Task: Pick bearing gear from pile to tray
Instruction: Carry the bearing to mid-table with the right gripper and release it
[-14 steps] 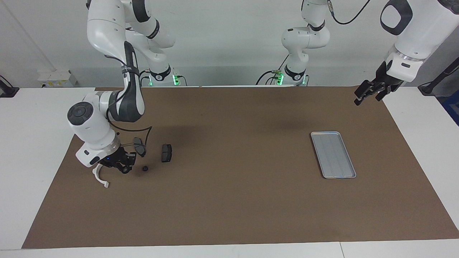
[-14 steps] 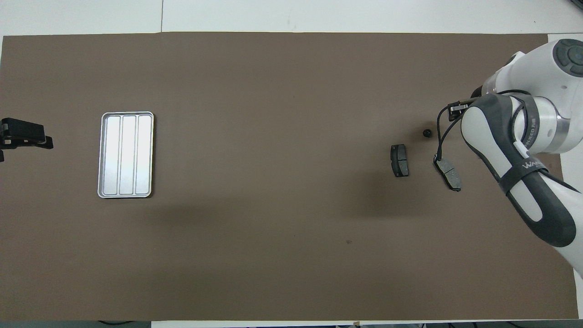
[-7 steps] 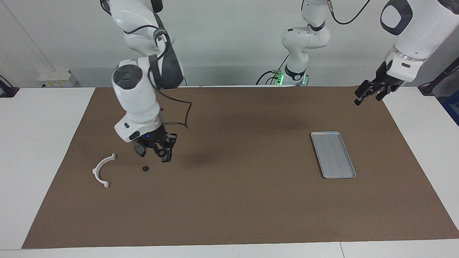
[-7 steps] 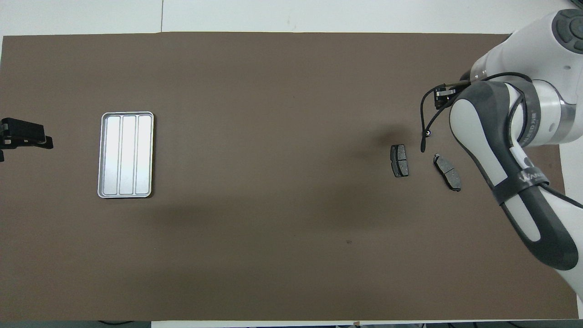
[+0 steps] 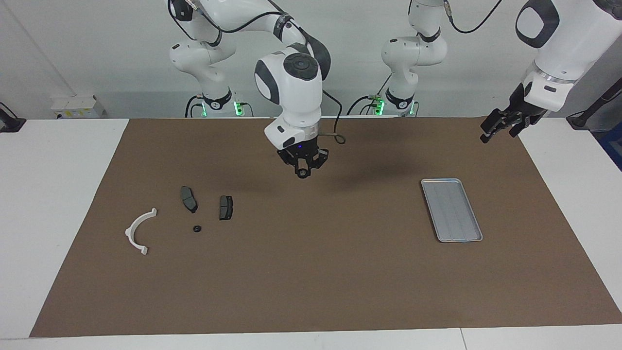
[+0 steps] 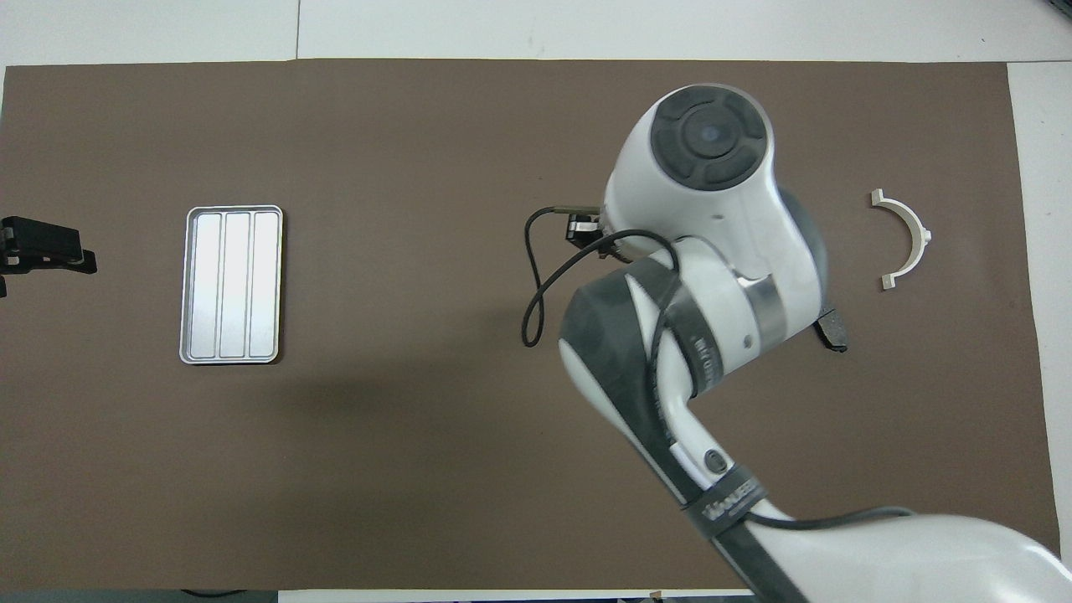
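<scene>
**A:** What's the biggest thing down there?

**B:** The brown mat [image 5: 311,282], covering most of the table. The right gripper [image 5: 302,170] hangs above the middle of it, fingers pointing straight down.

**A:** And its grip?

**B:** Narrow, pinched on 1 small black round gear, the held gear [image 5: 302,173], which sits at the very fingertips and clear of the mat. It is too small to read which way its axis points.

**A:** The tray?

**B:** The tray [image 5: 452,210] lies flat on the mat, off toward the left arm's end from the right gripper, between the 2 grippers. Its long axis runs from the robots' edge of the table outward, slightly slanted, and its 3 ribbed lanes run the same way [image 6: 232,285]. Nothing lies in it.

**A:** The other arm?

**B:** It waits. The left gripper [image 5: 500,127] is raised over the mat's edge at its own end, fingers spread wide and holding nothing.

**A:** The pile?

**B:** Well off toward the right arm's end from the right gripper. The white bracket [image 5: 129,229] is outermost, its open side facing the gripper's way. The 2 brake pads [image 5: 188,199] [image 5: 225,207] lie apart, long axes running roughly away from the robots. The loose gear [image 5: 197,228] lies near them, touching neither.
</scene>
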{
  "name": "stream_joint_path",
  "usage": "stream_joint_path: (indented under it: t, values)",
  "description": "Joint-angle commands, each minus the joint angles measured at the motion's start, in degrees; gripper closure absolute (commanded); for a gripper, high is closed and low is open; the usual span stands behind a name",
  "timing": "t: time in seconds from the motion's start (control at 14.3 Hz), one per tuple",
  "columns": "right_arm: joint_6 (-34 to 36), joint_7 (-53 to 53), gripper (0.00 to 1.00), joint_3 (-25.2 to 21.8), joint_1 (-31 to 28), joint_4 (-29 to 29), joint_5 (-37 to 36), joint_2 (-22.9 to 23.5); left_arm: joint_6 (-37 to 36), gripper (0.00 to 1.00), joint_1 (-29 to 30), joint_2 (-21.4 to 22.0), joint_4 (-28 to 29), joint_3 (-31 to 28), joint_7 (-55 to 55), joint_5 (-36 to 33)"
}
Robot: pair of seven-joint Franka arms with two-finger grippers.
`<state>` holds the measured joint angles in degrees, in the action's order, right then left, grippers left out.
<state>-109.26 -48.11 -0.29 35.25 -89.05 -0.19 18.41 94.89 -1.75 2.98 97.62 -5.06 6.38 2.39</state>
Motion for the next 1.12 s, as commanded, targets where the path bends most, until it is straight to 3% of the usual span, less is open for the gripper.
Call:
stream_joint_path:
  t: [0.0,0.77,1.05]
  values:
    - [-6.0,-3.0,0.92,-0.2,2.4,-5.0,0.6,-0.5,1.6,0.0,0.1,2.6,3.5,0.0,0.2,-0.9]
    - [-20.2,-2.3,0.91,0.0,4.7,-11.1,0.8,7.2,1.9,0.0,-0.4,2.8,4.6,0.3,0.6,-0.9]
    - [-21.5,-1.5,0.89,0.0,4.7,-11.8,0.7,8.4,2.6,0.0,-0.5,3.2,5.5,0.6,2.1,-0.9]
